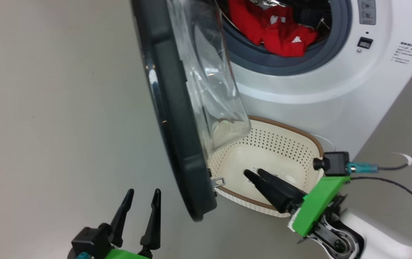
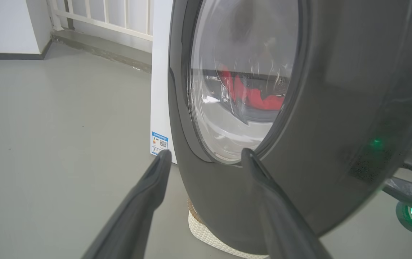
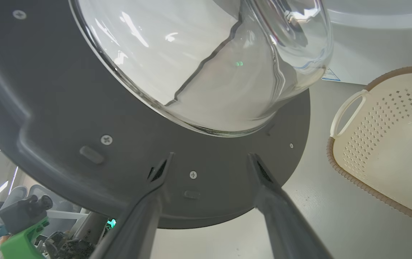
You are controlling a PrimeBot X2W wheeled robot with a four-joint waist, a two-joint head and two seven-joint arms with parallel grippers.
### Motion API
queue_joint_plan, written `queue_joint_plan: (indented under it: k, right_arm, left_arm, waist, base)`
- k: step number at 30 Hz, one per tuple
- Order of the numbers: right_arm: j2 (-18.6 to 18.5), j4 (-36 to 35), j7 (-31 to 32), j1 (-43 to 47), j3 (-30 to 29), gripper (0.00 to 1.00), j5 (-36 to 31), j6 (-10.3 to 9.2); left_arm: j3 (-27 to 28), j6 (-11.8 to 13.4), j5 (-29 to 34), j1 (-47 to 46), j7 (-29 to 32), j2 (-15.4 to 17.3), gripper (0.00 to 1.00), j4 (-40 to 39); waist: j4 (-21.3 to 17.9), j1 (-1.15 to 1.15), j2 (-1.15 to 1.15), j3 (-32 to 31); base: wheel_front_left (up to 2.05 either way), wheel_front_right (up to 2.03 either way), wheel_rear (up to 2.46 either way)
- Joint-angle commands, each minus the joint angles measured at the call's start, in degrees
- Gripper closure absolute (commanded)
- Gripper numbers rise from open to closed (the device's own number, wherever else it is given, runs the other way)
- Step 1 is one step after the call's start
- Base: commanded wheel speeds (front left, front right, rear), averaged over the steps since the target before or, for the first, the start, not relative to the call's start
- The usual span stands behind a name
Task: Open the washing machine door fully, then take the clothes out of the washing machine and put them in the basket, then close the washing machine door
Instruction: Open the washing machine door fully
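Lower left: left gripper (image 1: 143, 192) spread wide, empty. Centre: door (image 1: 177, 108) swung out, seen edge-on. Lower centre: basket (image 1: 285, 126) on floor (image 1: 47, 108) before washing machine (image 1: 335, 90), right gripper (image 1: 253, 172) over it, fingers apart, holding nothing. Upper right: clothes (image 1: 278, 32) inside drum.

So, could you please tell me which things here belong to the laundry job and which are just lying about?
Job in hand: washing machine, washing machine door, red clothes in the drum, basket.

Lying about: dark cable on the floor, sticker on the washer's side, white railing.
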Motion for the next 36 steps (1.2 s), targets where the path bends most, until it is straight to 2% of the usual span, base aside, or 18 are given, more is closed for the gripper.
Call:
queue_joint_plan:
  k: [1, 11, 15, 18, 25, 36]
  right_arm:
    - [-0.35, -0.82, -1.06, 1.21, 0.21, 0.00, -0.76, 0.45]
    - [-3.70, 3.01, -7.19, 5.22, 1.41, 0.00, -1.76, 0.45]
    - [-4.47, 5.41, -10.22, 5.46, 1.40, 0.00, -5.64, 0.45]
    - [-4.28, 8.04, -11.17, 5.39, -0.21, 0.00, -11.28, 0.45]
    - [0.78, 9.47, -11.26, 9.63, -16.90, 0.00, -30.59, 0.45]
    - [8.80, 4.20, -11.27, 17.43, -35.02, 0.00, -57.55, 0.45]
  left_arm:
    - [2.17, -0.32, 0.41, -1.22, -0.46, 0.73, 0.00, -1.06]
    - [4.28, -0.75, 0.84, -1.55, -0.46, 0.73, 0.00, -0.62]
    - [4.73, -0.86, 1.02, -1.34, -0.46, 0.73, 0.00, -0.54]
    - [5.20, -0.90, 1.11, -1.18, -0.46, 0.73, 0.00, -0.50]
    - [5.77, -0.77, 1.02, -1.31, -0.46, 0.73, 0.00, -0.74]
    - [5.57, -0.62, 0.80, -1.22, -0.46, 0.73, 0.00, -1.06]
  waist:
    - [-0.60, 0.00, 0.00, -0.06]
    - [-3.41, 0.00, 0.00, 0.23]
    - [-3.99, 0.00, 0.00, 0.03]
    - [-4.30, 0.00, 0.00, -0.08]
    - [-4.49, 0.00, 0.00, 0.30]
    - [-4.29, 0.00, 0.00, 0.52]
  base:
    - [0.00, 0.00, 0.00]
    - [0.00, 0.00, 0.00]
    - [0.00, 0.00, 0.00]
    - [0.00, 0.00, 0.00]
    - [0.00, 0.00, 0.00]
    - [0.00, 0.00, 0.00]
